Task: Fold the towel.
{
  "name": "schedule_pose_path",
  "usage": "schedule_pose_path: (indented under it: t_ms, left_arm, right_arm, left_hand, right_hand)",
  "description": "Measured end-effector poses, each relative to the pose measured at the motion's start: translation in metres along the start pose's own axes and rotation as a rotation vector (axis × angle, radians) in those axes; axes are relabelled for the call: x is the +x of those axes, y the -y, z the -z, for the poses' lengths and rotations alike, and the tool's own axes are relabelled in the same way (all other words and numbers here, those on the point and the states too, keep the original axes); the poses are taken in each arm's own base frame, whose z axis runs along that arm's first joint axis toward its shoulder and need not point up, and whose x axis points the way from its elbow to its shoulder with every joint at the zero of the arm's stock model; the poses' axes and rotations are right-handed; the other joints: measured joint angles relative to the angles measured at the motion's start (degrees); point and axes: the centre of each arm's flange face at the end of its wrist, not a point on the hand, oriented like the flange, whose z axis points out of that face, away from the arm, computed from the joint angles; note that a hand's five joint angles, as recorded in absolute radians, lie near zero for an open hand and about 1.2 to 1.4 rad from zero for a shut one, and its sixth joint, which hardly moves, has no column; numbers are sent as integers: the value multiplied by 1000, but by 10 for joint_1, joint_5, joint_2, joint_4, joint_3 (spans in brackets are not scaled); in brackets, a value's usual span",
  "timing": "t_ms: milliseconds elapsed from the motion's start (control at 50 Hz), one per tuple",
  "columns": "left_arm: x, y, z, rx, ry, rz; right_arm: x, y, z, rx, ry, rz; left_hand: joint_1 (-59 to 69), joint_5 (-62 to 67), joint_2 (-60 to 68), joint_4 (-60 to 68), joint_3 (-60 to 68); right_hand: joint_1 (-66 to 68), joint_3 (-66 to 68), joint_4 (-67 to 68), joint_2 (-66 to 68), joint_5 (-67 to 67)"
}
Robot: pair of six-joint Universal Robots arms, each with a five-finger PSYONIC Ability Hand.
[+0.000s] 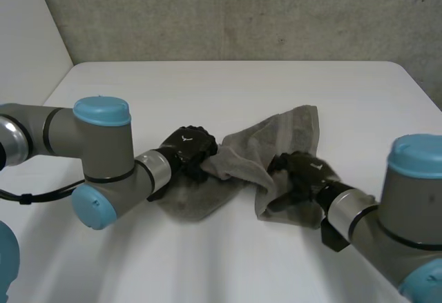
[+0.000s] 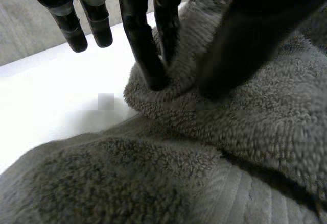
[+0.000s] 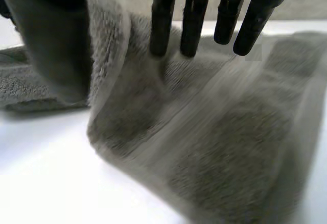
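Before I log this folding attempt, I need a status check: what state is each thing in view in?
towel: crumpled, not neatly folded, bunched into a ridge between the hands.
left hand: partly open on the towel, with a fold between fingers and thumb.
right hand: open on the towel, thumb and fingers around a fold.

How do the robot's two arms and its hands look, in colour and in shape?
The left arm and the right arm are thick grey tubes with round light-blue caps and a silver ring at the wrist. The left hand and the right hand are black, with slim rod-like fingers and a broader thumb.
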Motion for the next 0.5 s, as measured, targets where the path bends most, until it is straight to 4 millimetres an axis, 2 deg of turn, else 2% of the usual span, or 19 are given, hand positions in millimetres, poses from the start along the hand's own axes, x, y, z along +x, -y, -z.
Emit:
schedule_pose_path:
  t_ms: [40, 120, 160, 220, 300, 360, 420, 500]
  left_arm:
    - [2, 4, 2, 10, -2, 7]
    - [6, 21, 10, 48, -3, 34]
    - [6, 30, 16, 71, 1, 51]
    - [5, 46, 27, 109, 10, 78]
    - [3, 70, 48, 167, 30, 94]
    - [-2, 84, 67, 188, 51, 97]
    - [-6, 91, 83, 181, 69, 90]
    - [-12, 98, 96, 164, 91, 38]
  right_arm:
    - [-2, -5, -6, -10, 12, -33]
    - [-4, -8, -15, -18, 32, -103]
    - [-6, -6, -17, -11, 44, -128]
    - [-9, 5, -19, 25, 70, -139]
    - [-19, 37, -12, 105, 131, -67]
    - [-28, 60, 0, 132, 190, 85]
    - [-30, 74, 7, 123, 213, 241]
    - [-27, 92, 8, 112, 209, 428]
  left_hand:
    - [78, 88, 82, 0, 0]
    - [97, 122, 112, 0, 0]
    - [97, 124, 112, 0, 0]
    - [97, 124, 113, 0, 0]
    - [98, 125, 113, 0, 0]
    - [106, 126, 114, 0, 0]
    - [108, 126, 114, 0, 0]
    - [108, 126, 114, 0, 0]
  right_hand:
    - [119, 0, 0, 111, 99]
    - [314, 0, 0, 317, 303]
    - [367, 0, 0, 390, 367]
    - [368, 0, 0, 410, 376]
    - [368, 0, 0, 411, 376]
    - [368, 0, 0, 411, 377]
    - [368, 0, 0, 411, 377]
    - [368, 0, 0, 411, 377]
